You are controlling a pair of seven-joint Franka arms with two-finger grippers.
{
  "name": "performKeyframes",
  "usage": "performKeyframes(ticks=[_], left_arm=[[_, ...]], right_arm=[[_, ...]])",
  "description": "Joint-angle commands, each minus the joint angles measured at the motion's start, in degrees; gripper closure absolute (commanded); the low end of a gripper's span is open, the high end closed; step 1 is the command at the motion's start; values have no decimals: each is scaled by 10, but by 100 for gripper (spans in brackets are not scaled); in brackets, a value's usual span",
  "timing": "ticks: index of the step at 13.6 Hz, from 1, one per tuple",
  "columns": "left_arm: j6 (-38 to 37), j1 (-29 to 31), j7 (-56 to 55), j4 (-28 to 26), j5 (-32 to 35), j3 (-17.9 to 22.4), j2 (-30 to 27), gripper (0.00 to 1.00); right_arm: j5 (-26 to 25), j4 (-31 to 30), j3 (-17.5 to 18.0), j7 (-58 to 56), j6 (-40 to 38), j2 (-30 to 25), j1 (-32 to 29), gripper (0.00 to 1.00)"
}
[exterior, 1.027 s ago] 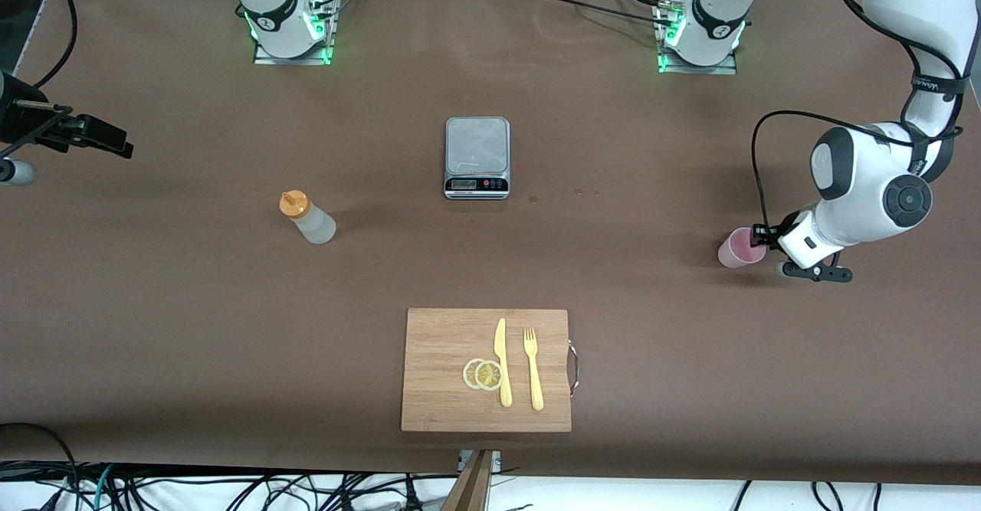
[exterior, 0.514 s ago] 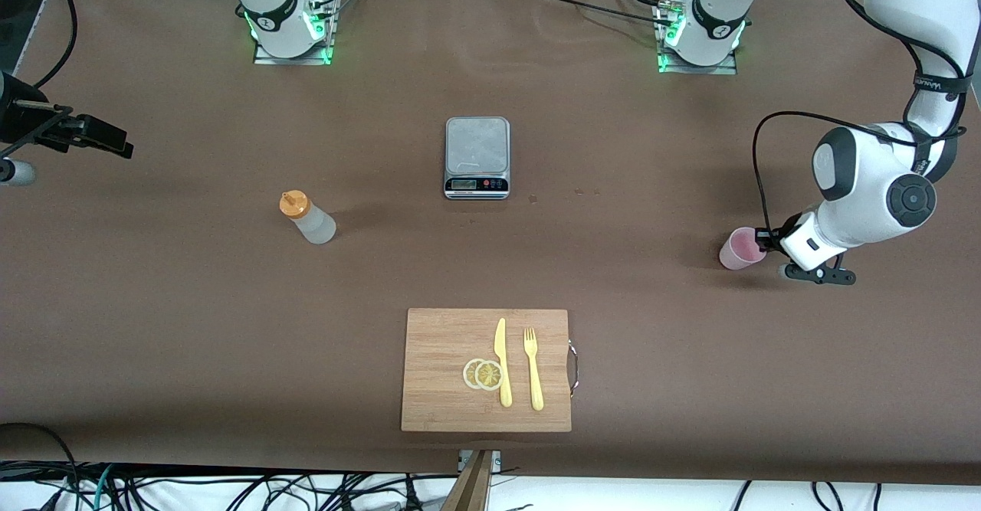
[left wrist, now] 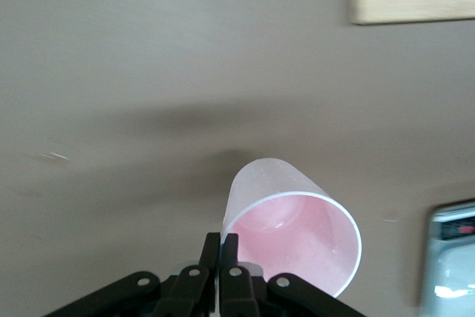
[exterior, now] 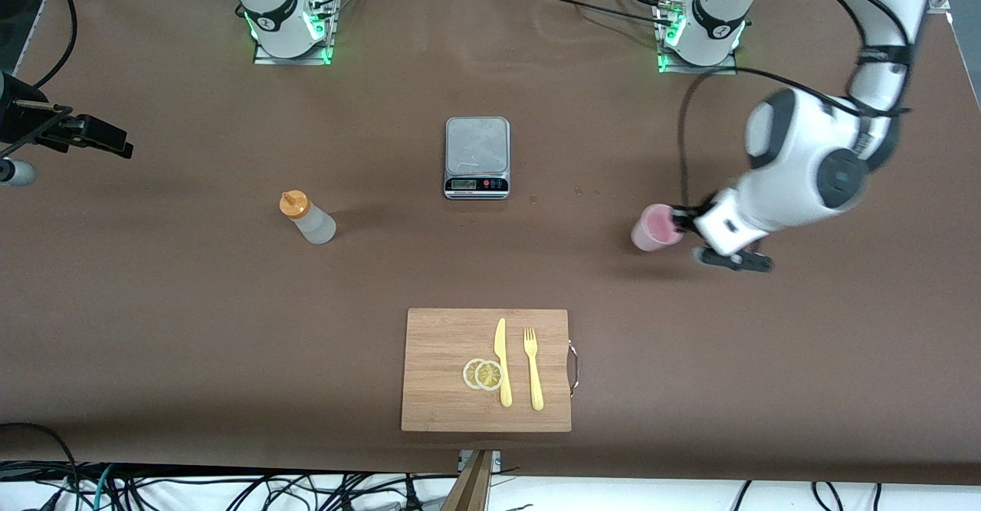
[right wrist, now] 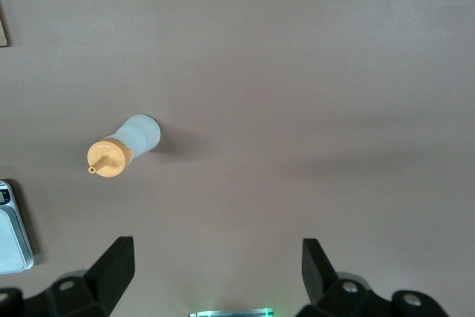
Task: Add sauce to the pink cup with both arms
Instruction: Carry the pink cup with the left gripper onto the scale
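Observation:
The pink cup (exterior: 653,228) is held by its rim in my left gripper (exterior: 679,223), tilted, well above the bare table between the scale and the left arm's end. In the left wrist view the black fingers (left wrist: 211,252) pinch the cup's (left wrist: 297,231) wall, one inside and one outside, and the cup looks empty. The squeeze bottle (exterior: 308,218) with its orange cap stands on the table toward the right arm's end. My right gripper (exterior: 103,137) waits open and empty at that end; in the right wrist view it (right wrist: 215,246) looks down on the bottle (right wrist: 125,146).
A steel kitchen scale (exterior: 477,147) sits mid-table; its edge shows in both wrist views (left wrist: 453,257) (right wrist: 11,231). A wooden cutting board (exterior: 441,388) with a yellow knife, a fork and lemon slices lies nearer the front camera.
My left arm has carried the pink cup from the left arm's end toward the middle of the table and the scale. The right arm and the bottle have not moved.

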Motion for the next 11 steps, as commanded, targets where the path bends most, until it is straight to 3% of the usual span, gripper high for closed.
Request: performKeyframes(ticks=[1, 4, 11], left_arm=[[-3, -16, -102, -6, -6, -68, -9, 100], [21, -72, -176, -9, -5, -100, 5, 100], [99, -190, -310, -8, -3, -100, 53, 100]], right_arm=[[-1, 4, 1, -8, 0, -1, -2, 0], [-1, 4, 1, -8, 0, -1, -2, 0], [-1, 4, 1, -8, 0, -1, -2, 0]])
